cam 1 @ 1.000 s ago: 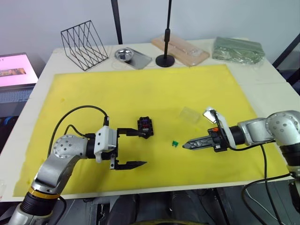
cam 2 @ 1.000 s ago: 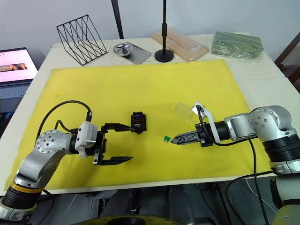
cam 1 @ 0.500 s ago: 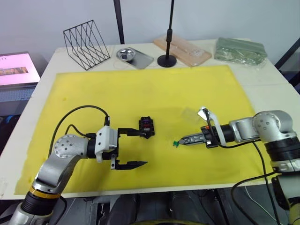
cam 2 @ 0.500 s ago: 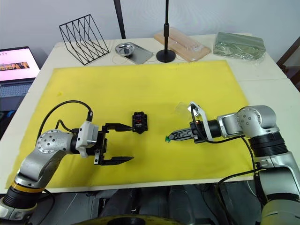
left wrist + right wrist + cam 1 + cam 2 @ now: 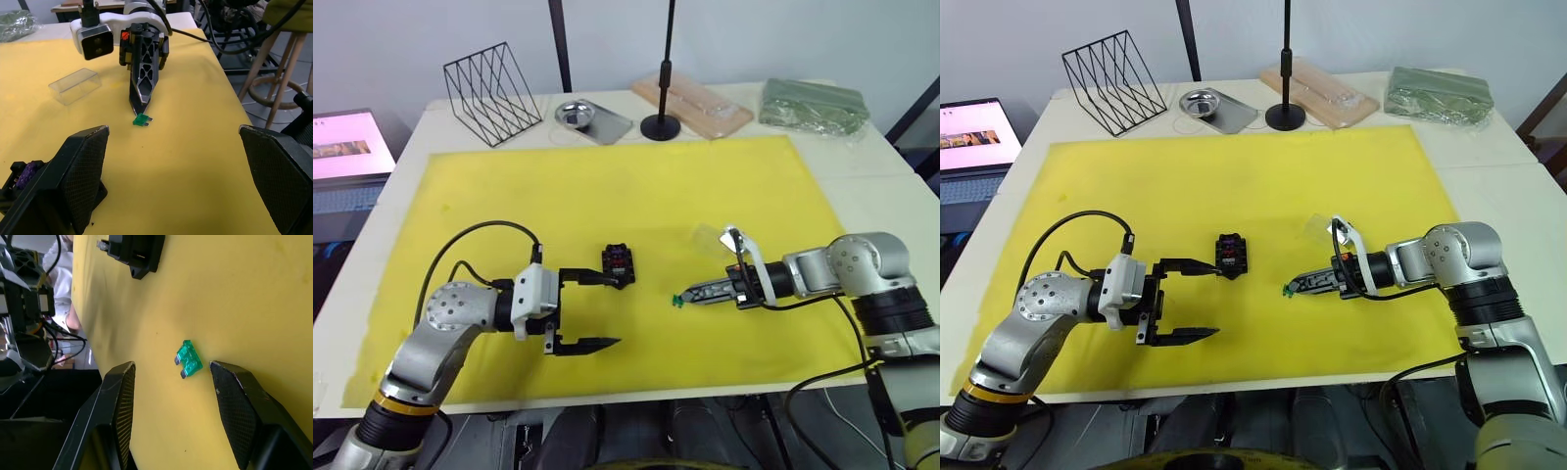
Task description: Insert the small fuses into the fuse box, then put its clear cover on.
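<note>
Right tool [image 5: 168, 382], fingers spread, has advanced to straddle the green fuse [image 5: 189, 359] lying at frame centre on the yellow mat [image 5: 607, 186]; pickup is imminent. Left tool [image 5: 597, 311], spread wide, has stayed beside the fuse box [image 5: 618, 264].

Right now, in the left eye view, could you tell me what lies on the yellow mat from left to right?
Left gripper → fuse box → green fuse → clear cover beyond the right gripper's arm.
</note>
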`<state>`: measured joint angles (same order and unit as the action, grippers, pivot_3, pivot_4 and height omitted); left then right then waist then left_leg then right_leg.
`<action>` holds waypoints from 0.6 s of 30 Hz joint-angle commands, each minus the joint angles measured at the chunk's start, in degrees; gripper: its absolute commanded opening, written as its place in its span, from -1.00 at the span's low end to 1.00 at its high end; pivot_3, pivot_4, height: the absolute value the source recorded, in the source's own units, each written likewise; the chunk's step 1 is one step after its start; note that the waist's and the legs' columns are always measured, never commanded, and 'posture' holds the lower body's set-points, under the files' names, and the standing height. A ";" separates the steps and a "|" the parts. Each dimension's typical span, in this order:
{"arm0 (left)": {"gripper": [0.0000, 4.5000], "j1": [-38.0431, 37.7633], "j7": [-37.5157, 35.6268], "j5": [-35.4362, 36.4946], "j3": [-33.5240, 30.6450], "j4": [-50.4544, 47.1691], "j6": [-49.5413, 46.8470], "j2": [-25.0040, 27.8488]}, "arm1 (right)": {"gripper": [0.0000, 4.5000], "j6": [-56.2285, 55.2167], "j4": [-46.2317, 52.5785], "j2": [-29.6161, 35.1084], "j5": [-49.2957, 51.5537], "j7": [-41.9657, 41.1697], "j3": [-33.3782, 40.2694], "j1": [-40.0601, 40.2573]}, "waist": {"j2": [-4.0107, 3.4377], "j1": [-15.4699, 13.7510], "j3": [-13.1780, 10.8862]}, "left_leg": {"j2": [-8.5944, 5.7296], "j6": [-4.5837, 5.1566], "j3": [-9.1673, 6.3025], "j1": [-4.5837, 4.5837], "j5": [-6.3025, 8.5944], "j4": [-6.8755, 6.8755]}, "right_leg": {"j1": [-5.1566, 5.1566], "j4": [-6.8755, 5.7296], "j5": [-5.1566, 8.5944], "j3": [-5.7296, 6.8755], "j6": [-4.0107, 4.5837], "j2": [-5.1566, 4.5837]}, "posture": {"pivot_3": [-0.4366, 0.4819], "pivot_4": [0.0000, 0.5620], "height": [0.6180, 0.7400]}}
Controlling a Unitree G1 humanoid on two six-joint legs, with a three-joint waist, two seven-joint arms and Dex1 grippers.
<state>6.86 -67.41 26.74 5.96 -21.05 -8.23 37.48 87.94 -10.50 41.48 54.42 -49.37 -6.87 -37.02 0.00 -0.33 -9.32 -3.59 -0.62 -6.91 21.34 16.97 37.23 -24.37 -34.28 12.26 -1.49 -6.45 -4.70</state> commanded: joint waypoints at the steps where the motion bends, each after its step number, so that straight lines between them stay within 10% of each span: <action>1: 1.00 0.15 0.05 0.55 -0.36 -1.99 0.22 0.38 | 0.12 -0.29 -0.20 -1.11 -1.43 -0.36 0.55 -1.17 | 0.00 0.03 0.00 | 0.00 0.00 0.00 0.00 0.00 0.00 | 0.00 0.00 0.00 0.00 0.00 0.00 | -0.05 -0.47 1.00; 6: 1.00 -0.03 0.05 0.63 -0.46 -2.19 0.14 0.54 | -0.11 0.16 1.08 -1.38 -2.51 -1.42 -0.36 -0.68 | -0.01 0.11 0.00 | 0.00 0.00 0.00 -0.01 0.00 0.00 | 0.00 0.00 0.00 0.00 0.00 0.01 | -0.05 -0.47 1.00; 11: 1.00 -0.08 0.12 0.63 -0.52 -2.24 0.05 0.65 | -0.86 -0.10 1.47 -1.22 -3.51 -2.28 -0.94 -0.36 | -0.01 0.04 0.01 | 0.00 0.00 0.00 0.00 0.00 -0.01 | -0.01 0.00 0.00 0.00 0.00 0.00 | -0.05 -0.47 1.00; 18: 1.00 -0.15 0.28 0.60 -0.59 -2.42 0.00 0.62 | -0.86 -0.30 1.23 -1.93 -5.07 -2.13 -1.03 -0.26 | 0.00 0.01 0.01 | 0.00 -0.01 0.00 0.00 0.00 0.00 | 0.00 0.00 0.00 0.00 0.01 0.00 | -0.05 -0.47 1.00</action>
<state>6.71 -67.35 26.74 5.96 -21.10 -8.44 37.65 87.91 -10.18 39.90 49.73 -51.31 -8.14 -37.22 0.00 -0.32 -9.31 -3.59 -0.63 -6.91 21.34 16.96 37.23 -24.38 -34.28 12.26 -1.49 -6.44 -4.70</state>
